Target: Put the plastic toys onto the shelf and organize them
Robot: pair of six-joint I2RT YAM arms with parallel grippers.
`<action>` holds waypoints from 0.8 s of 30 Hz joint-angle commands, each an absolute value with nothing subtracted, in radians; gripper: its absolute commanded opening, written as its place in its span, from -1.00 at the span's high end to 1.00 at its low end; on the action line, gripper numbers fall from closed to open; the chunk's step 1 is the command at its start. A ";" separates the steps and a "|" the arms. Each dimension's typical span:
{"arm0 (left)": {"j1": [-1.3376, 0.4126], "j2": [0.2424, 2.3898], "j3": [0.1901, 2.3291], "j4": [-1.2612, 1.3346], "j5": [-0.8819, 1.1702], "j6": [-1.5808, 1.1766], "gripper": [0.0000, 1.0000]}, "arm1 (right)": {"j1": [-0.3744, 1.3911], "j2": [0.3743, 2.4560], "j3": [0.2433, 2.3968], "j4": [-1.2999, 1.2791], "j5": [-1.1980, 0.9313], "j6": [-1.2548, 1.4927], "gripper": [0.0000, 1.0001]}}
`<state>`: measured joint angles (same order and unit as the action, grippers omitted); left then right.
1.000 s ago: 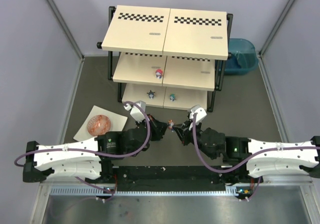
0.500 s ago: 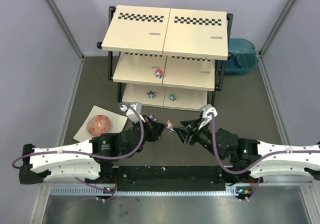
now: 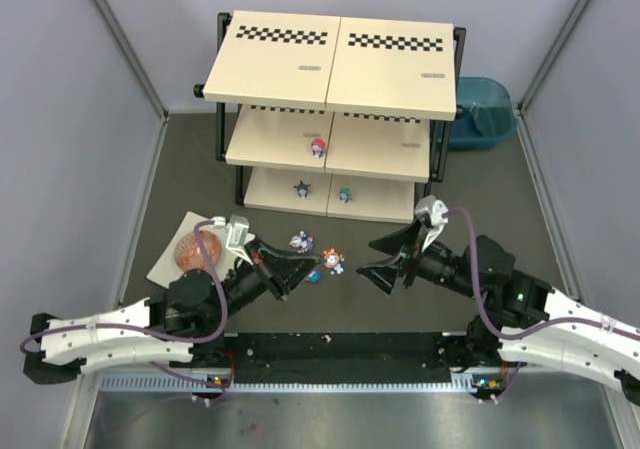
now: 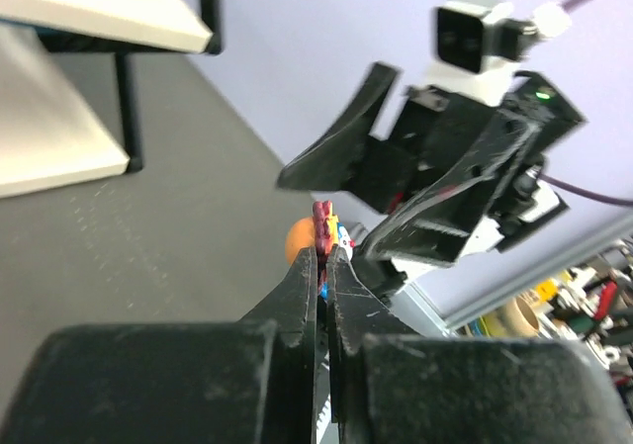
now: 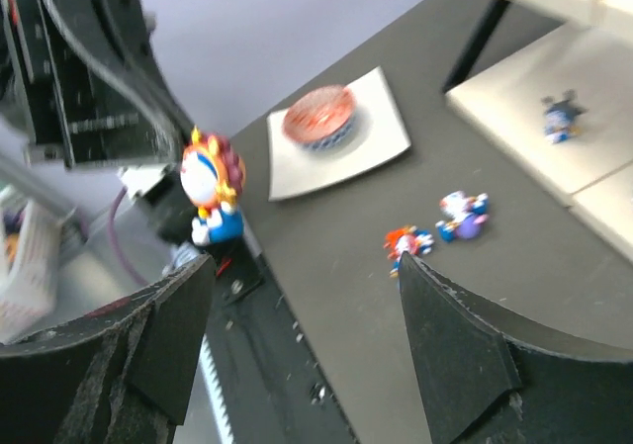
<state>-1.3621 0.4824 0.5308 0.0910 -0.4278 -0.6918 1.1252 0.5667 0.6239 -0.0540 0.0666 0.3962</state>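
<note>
My left gripper (image 4: 323, 251) is shut on a small plastic toy (image 4: 329, 228) with a white face, orange-red crown and blue body, held well above the floor (image 3: 333, 260). The right wrist view shows this toy (image 5: 211, 182) at the left fingertips. To its right, my right gripper (image 3: 378, 259) stands open and holds nothing (image 5: 307, 266). A purple-and-white toy (image 3: 302, 241) and a red-orange toy (image 5: 407, 241) lie on the dark floor. The shelf (image 3: 335, 64) stands behind, with a red-headed toy (image 3: 318, 148) on its middle board and two toys (image 3: 301, 187) (image 3: 345, 194) on the bottom board.
An orange-pink bowl (image 3: 198, 251) rests on a white sheet (image 3: 172, 269) left of my left arm. A blue tub (image 3: 482, 109) stands behind the shelf's right end. The black base rail (image 3: 340, 347) runs along the near edge.
The right gripper has opened, let go of the toy and drawn back to the right. The left gripper, still shut on that toy, has moved left and nearer.
</note>
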 commanded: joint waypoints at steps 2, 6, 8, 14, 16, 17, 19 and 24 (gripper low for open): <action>-1.364 0.454 0.528 0.239 -0.233 -0.575 1.00 | 1.106 0.681 0.718 -0.072 -0.264 0.387 -0.60; -1.362 0.459 0.535 0.241 -0.210 -0.568 1.00 | 1.106 0.726 0.733 -0.022 -0.362 0.388 -0.67; -1.362 0.457 0.534 0.241 -0.210 -0.565 1.00 | 1.106 0.718 0.739 -0.014 -0.377 0.390 -0.67; -1.364 0.466 0.538 0.250 -0.189 -0.548 1.00 | 1.104 0.690 0.750 -0.015 -0.420 0.394 -0.67; -1.364 0.471 0.538 0.255 -0.176 -0.542 1.00 | 1.106 0.692 0.755 -0.011 -0.428 0.400 -0.67; -1.364 0.477 0.541 0.256 -0.170 -0.543 1.00 | 1.104 0.692 0.753 -0.008 -0.429 0.406 -0.67; -1.362 0.483 0.540 0.267 -0.158 -0.541 1.00 | 1.104 0.696 0.753 -0.008 -0.426 0.410 -0.66; -1.364 0.509 0.540 0.291 -0.127 -0.546 1.00 | 1.104 0.709 0.733 0.052 -0.402 0.428 -0.63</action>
